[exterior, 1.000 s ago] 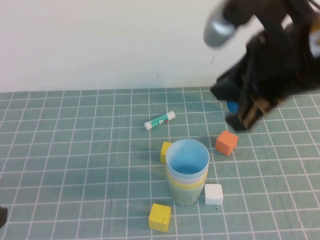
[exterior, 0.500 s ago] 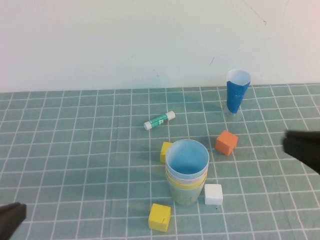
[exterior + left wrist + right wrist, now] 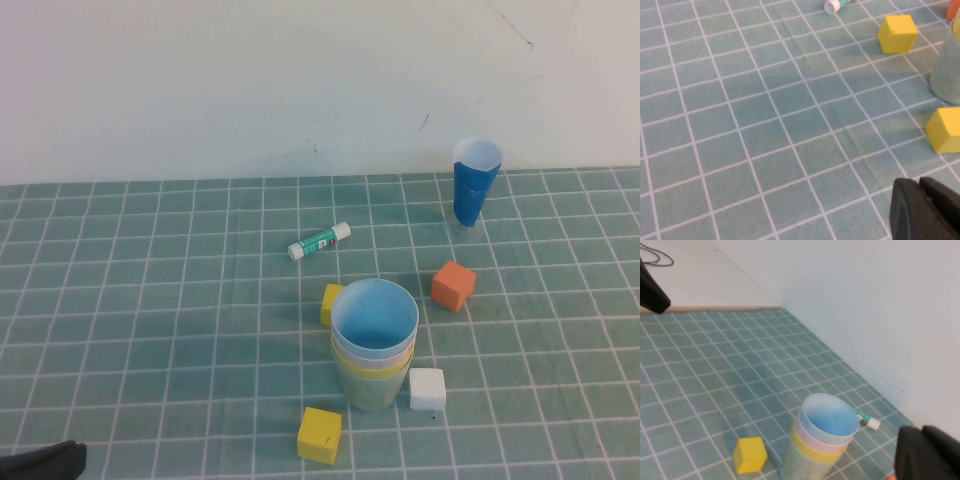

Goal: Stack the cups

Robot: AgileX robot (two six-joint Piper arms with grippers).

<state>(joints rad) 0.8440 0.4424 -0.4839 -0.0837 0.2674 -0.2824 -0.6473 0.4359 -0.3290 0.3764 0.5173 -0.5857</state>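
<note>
The cups stand nested in one upright stack at the table's middle: light blue cup (image 3: 374, 318) on top, then the pink rim (image 3: 343, 350), the yellow rim (image 3: 372, 371) and the pale green cup (image 3: 368, 392) at the base. The right wrist view shows the stack as well (image 3: 829, 418). The green base sits at the edge of the left wrist view (image 3: 947, 75). My left gripper (image 3: 917, 184) is shut and empty, low at the near left corner (image 3: 45, 463), far from the stack. My right gripper (image 3: 920, 432) is shut and empty, off to the stack's right, out of the high view.
A narrow dark-blue cone cup (image 3: 473, 190) stands at the back right. An orange block (image 3: 453, 285), a white block (image 3: 427, 388) and two yellow blocks (image 3: 319, 434) (image 3: 330, 303) lie round the stack. A glue stick (image 3: 319, 240) lies behind it.
The right arm, which hung over the dark-blue cone cup, has pulled away to the right and out of the high view. The left gripper tip has shifted a little in the near left corner.
</note>
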